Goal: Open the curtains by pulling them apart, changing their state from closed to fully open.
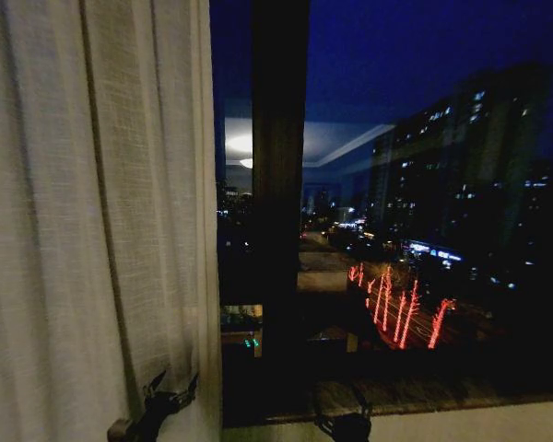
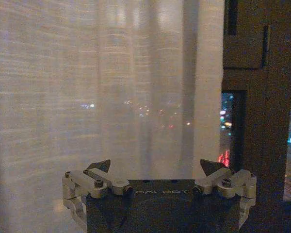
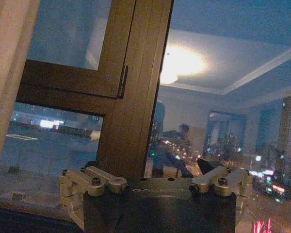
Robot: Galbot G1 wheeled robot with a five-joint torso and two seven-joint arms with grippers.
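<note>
The sheer cream-white curtain, a loosely woven fabric hanging in soft vertical pleats, fills the left part of the head view, its free edge falling straight down just left of the dark window mullion. The weave shows as a fine slubbed grid, and in the left wrist view the curtain is thin enough for small city lights to glimmer through it. To the right of its edge the glass is bare.

The left gripper sits low in front of the curtain's lower edge, its two dark pointed fingers spread apart; in its own wrist view the left gripper has both fingertips wide apart with nothing between them, and the cloth seems to hang just beyond them, though whether they touch it is hard to judge. The right gripper is low before the pale stone-like window sill, well to the right of the curtain; in its wrist view the right gripper also stands open and empty, facing the dark brown wooden window frame with its grooved upright post.

Beyond the glass lies a deep blue night sky, a tall dark tower block dotted with lit windows, and red streaks of light below it.
</note>
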